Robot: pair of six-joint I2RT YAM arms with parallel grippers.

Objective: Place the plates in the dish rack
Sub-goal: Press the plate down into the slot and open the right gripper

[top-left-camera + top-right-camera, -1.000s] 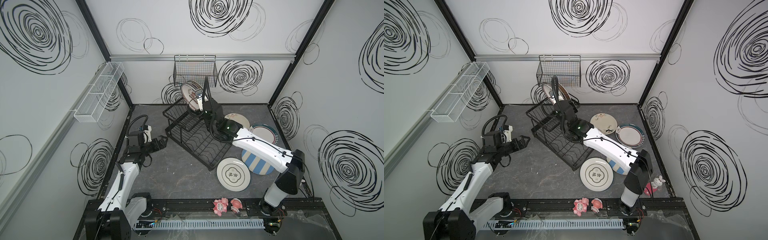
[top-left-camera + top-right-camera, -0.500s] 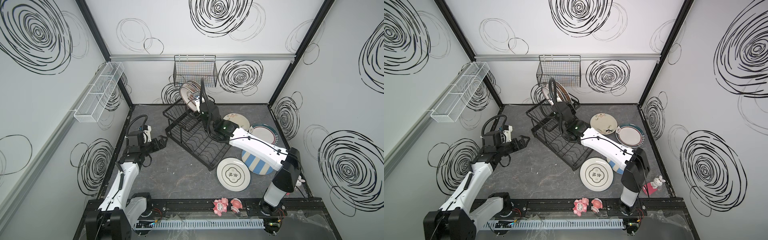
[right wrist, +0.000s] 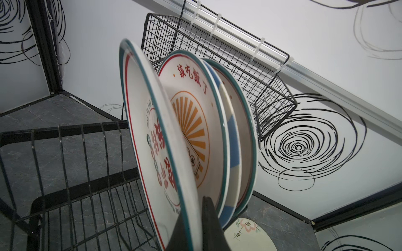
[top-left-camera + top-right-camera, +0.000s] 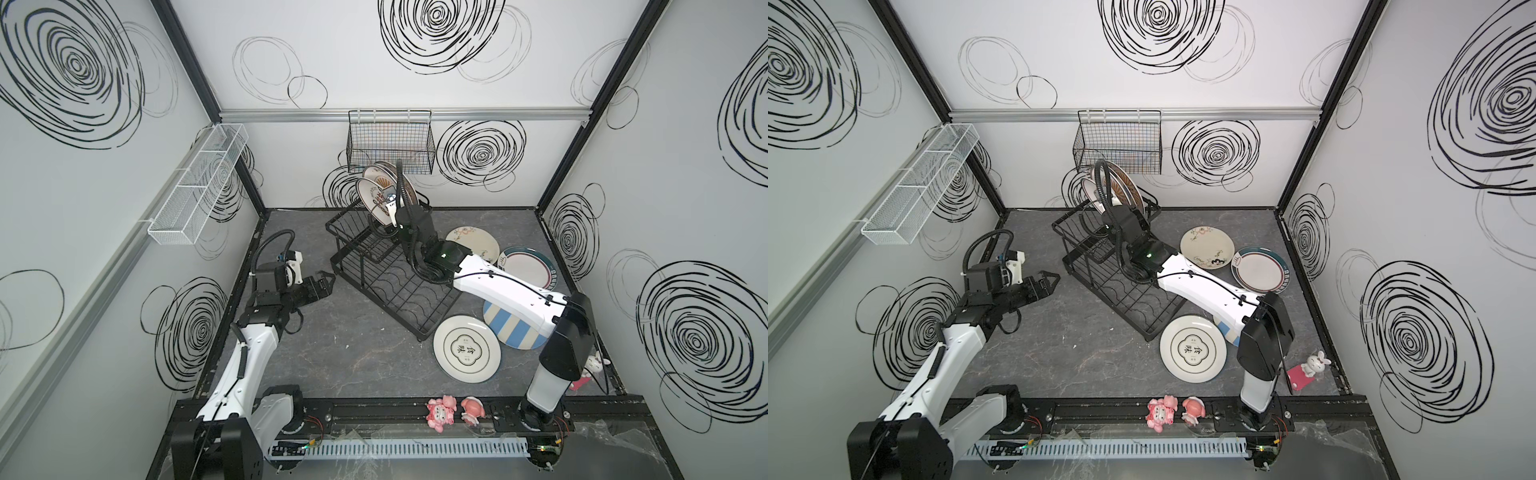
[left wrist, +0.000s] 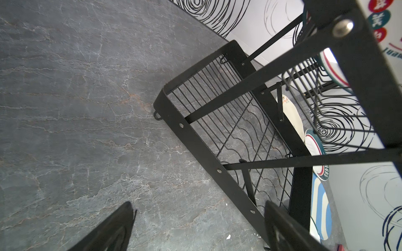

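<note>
moved: right arm (image 4: 498, 291) has lowered the red-lettered plate (image 3: 156, 139) a little and shifted it slightly left, away from the racked plates (image 4: 388, 176); left arm (image 4: 249, 353) unchanged.
right gripper (image 3: 195, 219): clenched on the rim of the red-lettered plate, which is carried on edge.
held plate place: at the dish rack's back end, upper tier, just beside the three racked plates; lower edge hidden, so seated or not, cannot tell.
left gripper (image 5: 198, 230): released, jaws spread, nothing in it, hovering just beside the dish rack's left side.
loose plates: four flat on the bench (image 4: 353, 365), all right of the dish rack: flower plate (image 4: 482, 249), teal-rim plate (image 4: 525, 270), striped plate (image 4: 513, 336), medallion plate (image 4: 465, 349).
key relation: plate stands out from the right gripper toward the back of the dish rack, face roughly parallel to the sunburst plate (image 3: 191, 121) next to it, gap narrow.
next move, my read: straight down into a slot, keeping that parallel.
nearer arm: right; left has the dish rack between it and every loose plate.
</note>
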